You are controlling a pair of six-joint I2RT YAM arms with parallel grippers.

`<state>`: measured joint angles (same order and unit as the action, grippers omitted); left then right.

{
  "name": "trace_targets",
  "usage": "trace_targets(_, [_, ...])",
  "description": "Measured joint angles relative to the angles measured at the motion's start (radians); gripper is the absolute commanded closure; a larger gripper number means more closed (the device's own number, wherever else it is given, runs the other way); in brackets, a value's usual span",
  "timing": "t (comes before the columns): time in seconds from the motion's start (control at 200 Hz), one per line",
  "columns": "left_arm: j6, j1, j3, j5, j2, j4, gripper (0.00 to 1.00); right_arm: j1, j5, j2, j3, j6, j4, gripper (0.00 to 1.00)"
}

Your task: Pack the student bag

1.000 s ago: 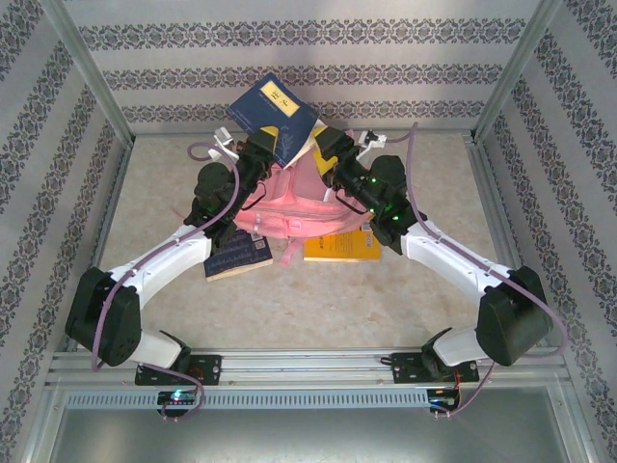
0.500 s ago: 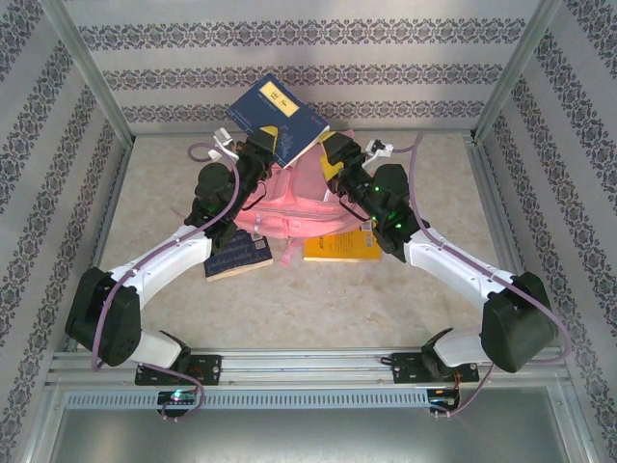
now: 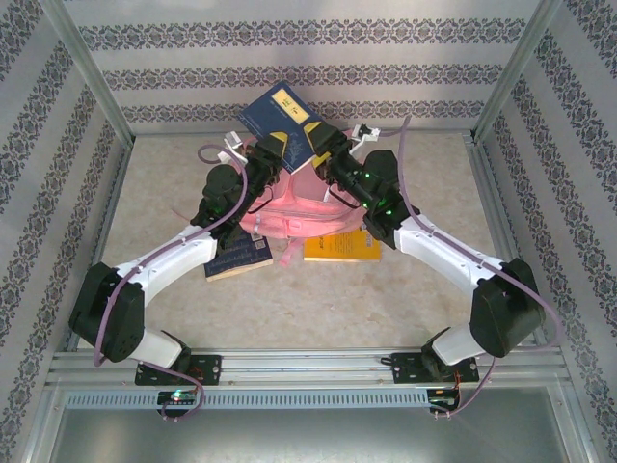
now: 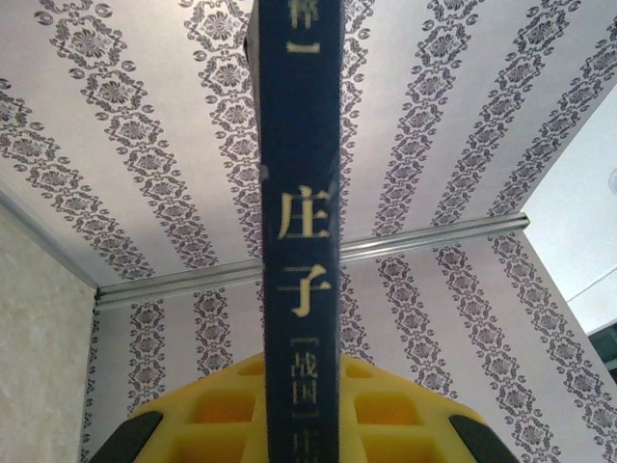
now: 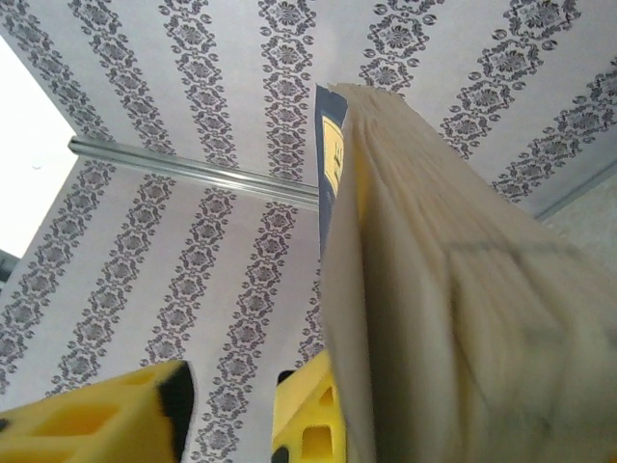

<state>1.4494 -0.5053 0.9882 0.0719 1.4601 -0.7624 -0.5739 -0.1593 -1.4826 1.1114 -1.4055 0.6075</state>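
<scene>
Left gripper (image 4: pixel 299 429) is clamped on a raised blue book (image 3: pixel 280 121). The right gripper (image 5: pixel 231 410) is part open, one finger against the pages, gripping nothing. Beneath them, mid-table, the student bag (image 3: pixel 289 217) lies flat, broad end nearest the arms and apparently tapering toward the back wall.

Bright even light, faint shadows, right wrist foreground blurred
</scene>
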Motion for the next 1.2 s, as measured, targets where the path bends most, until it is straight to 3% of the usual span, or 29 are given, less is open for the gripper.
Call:
trace_targets(0.21, [0.004, -0.006, 0.006, -0.002, 0.001, 0.003, 1.0, 0.0, 0.029, -0.005, 0.006, 0.038, -0.066, 1.0])
trace_targets(0.28, [0.006, -0.007, 0.008, 0.005, 0.008, 0.007, 1.0, 0.0, 0.045, 0.008, 0.006, 0.053, -0.1, 1.0])
trace_targets(0.405, [-0.014, -0.019, 0.034, 0.04, 0.02, 0.039, 0.62, 0.017, 0.056, 0.055, -0.016, 0.083, -0.148, 1.0])
trace_targets(0.505, [-0.076, -0.023, 0.071, 0.081, 0.02, 0.129, 0.5, 0.07, 0.045, 0.123, -0.048, 0.114, -0.243, 1.0])
trace_targets(0.659, [-0.225, -0.023, 0.238, 0.191, 0.061, 0.4, 0.48, 0.178, 0.048, 0.293, -0.095, 0.211, -0.483, 1.0])
trace_targets(0.824, [-0.4, -0.023, 0.48, 0.303, 0.219, 0.639, 0.52, 0.219, 0.121, 0.473, -0.097, 0.457, -0.853, 1.0])
trace_targets(1.009, [-0.608, -0.023, 0.774, 0.321, 0.476, 0.974, 0.52, 0.267, 0.14, 0.632, -0.106, 0.615, -1.127, 1.0])
trace_targets(1.199, [-0.742, -0.023, 1.013, 0.314, 0.674, 1.171, 0.51, 0.369, 0.085, 0.643, -0.093, 0.649, -1.362, 1.0])
